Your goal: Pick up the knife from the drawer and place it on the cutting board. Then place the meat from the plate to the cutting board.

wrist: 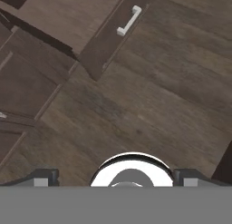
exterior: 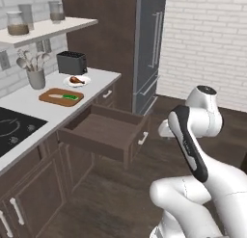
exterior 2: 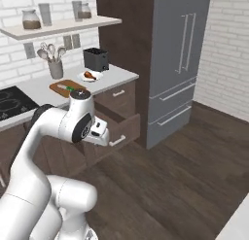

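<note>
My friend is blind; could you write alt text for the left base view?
A green-handled knife lies on a wooden cutting board on the kitchen counter, beside a white plate holding a drumstick. Below, a dark drawer stands open, the white robot arm at right.

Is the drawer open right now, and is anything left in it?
Open: the drawer is pulled well out from the counter, its inside bare. The knife lies on the cutting board.

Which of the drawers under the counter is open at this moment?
The open one is the wide drawer below the cutting board, pulled far out with an empty inside. The drawer beside it, nearer the fridge, sits flush and shut.
</note>
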You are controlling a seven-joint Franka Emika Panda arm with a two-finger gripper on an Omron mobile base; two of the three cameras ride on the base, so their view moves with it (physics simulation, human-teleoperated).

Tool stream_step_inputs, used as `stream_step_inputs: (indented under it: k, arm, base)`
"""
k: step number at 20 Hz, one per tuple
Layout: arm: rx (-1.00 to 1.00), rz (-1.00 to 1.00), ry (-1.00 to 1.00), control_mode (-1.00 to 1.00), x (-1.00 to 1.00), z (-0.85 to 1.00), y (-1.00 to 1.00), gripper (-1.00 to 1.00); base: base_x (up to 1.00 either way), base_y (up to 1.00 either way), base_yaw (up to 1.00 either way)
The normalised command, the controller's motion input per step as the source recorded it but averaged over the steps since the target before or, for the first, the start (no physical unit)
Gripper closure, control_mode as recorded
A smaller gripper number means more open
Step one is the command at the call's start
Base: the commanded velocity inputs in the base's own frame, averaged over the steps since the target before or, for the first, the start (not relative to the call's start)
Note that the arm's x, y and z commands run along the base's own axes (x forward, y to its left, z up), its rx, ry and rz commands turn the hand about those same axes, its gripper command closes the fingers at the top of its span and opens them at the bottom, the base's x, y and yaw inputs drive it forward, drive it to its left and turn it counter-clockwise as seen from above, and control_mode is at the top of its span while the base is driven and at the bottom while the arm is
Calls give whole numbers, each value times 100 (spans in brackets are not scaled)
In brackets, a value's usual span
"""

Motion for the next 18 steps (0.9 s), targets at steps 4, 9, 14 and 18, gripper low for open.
stream_step_inputs:
  k: [4,9,14,18]
  arm:
    - [0,0,0,100,0,0,0,-100]
    - [0,0,0,100,0,0,0,-100]
    - [0,0,0,100,0,0,0,-100]
    - [0,0,0,100,0,0,0,-100]
  base:
    - [44,-97,38]
    - [84,-82,40]
    - [100,-4,-2]
    - [89,-15,-8]
